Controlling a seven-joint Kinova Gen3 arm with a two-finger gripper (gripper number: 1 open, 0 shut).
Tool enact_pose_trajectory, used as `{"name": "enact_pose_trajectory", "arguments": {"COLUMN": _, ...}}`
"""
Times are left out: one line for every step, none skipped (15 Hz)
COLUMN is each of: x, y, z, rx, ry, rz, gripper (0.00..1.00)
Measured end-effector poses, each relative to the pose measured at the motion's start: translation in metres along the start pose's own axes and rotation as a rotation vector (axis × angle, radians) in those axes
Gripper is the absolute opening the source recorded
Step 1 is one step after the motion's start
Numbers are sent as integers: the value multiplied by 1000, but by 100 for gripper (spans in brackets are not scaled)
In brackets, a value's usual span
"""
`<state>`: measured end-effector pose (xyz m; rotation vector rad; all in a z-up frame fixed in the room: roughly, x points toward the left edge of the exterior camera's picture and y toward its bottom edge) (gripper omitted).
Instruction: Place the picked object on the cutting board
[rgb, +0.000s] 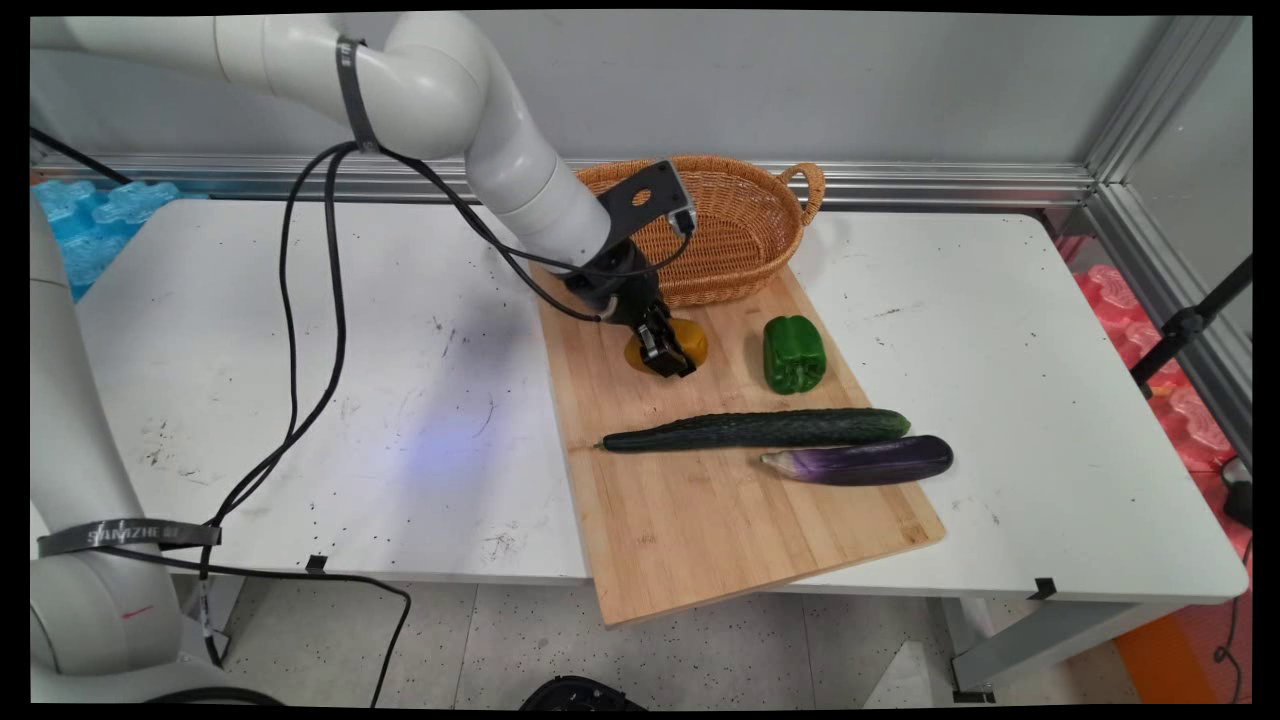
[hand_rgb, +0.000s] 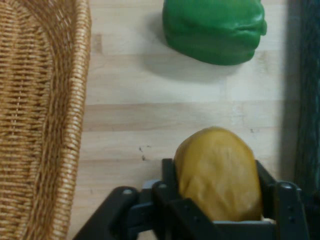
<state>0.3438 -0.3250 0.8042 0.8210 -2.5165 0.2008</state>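
With the claw (rgb: 672, 352) closed around the yellow-orange vegetable (hand_rgb: 218, 172) at frame centre on the cutting board (rgb: 700, 500), a sound lift calls for a straight rise, clear of the basket (rgb: 740, 230) and green pepper (rgb: 794, 353).

Basket (rgb: 735, 225) close behind, green pepper (rgb: 794, 353) beside — bare board (rgb: 700, 520) open past cucumber (rgb: 760, 429).

Yellow-orange potato (hand_rgb: 217, 172) on the board, clasped between the jaws

Grey wall (rgb: 800, 80) (speckled floor (rgb: 700, 650) below)
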Motion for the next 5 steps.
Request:
{"name": "enact_pose_trajectory", "arguments": {"x": -1, "y": -1, "z": 3, "rx": 1, "ry": 4, "rz": -3, "gripper": 100}}
{"name": "enact_pose_trajectory", "arguments": {"x": -1, "y": -2, "z": 5, "rx": 2, "ry": 8, "rz": -5, "gripper": 100}}
{"name": "enact_pose_trajectory", "arguments": {"x": -1, "y": -2, "z": 7, "rx": 3, "ry": 11, "rz": -8, "gripper": 100}}
{"name": "enact_pose_trajectory", "arguments": {"x": -1, "y": -4, "z": 9, "rx": 5, "ry": 15, "rz": -12, "gripper": 100}}
{"name": "enact_pose_trajectory", "arguments": {"x": -1, "y": -4, "z": 10, "rx": 6, "ry": 18, "rz": -16, "gripper": 100}}
